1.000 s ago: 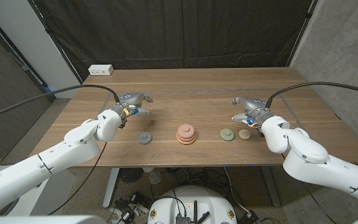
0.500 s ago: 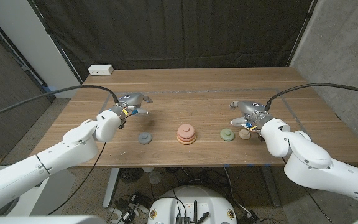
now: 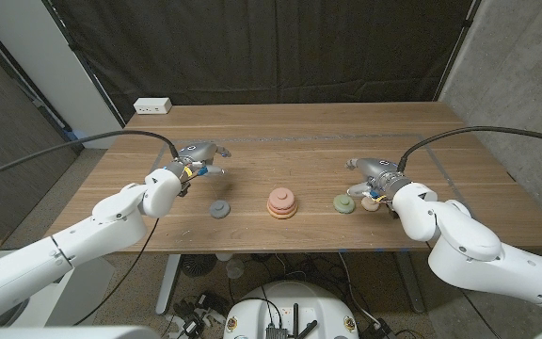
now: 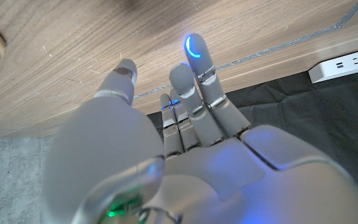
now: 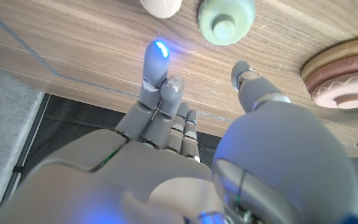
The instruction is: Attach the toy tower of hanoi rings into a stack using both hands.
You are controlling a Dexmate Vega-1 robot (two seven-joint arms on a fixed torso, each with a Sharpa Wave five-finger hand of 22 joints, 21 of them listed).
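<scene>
From the head camera, a wooden table (image 3: 299, 141) stretches across the middle of the scene, with a dark curtain (image 3: 271, 47) behind it. At the table's centre sits a small stack of rings (image 3: 282, 203), pink on a tan base. At about nine o'clock from the stack lies a grey ring (image 3: 219, 209), alone. At three o'clock from the stack lies a green ring (image 3: 345, 202), and just beside that, farther toward three o'clock, a small cream ring (image 3: 372, 203). The left hand (image 3: 199, 156) hovers at about eleven o'clock from the grey ring, fingers apart, holding nothing. The right hand (image 3: 369, 178) hangs just above the green and cream rings, fingers loosely spread, gripping neither. A white power strip (image 3: 152, 106) rests on the table's far left corner.

In the left wrist camera, the left hand (image 4: 185, 124) has its fingers extended and slightly apart over bare wood, nothing between them; one fingertip glows blue. The power strip (image 4: 347, 62) lies near the table's edge.

In the right wrist camera, the right hand (image 5: 185, 124) reaches toward the green ring (image 5: 226, 20) and the cream ring (image 5: 161, 6), thumb and fingers wide apart and empty. The ring stack (image 5: 347, 74) sits off to one side.
</scene>
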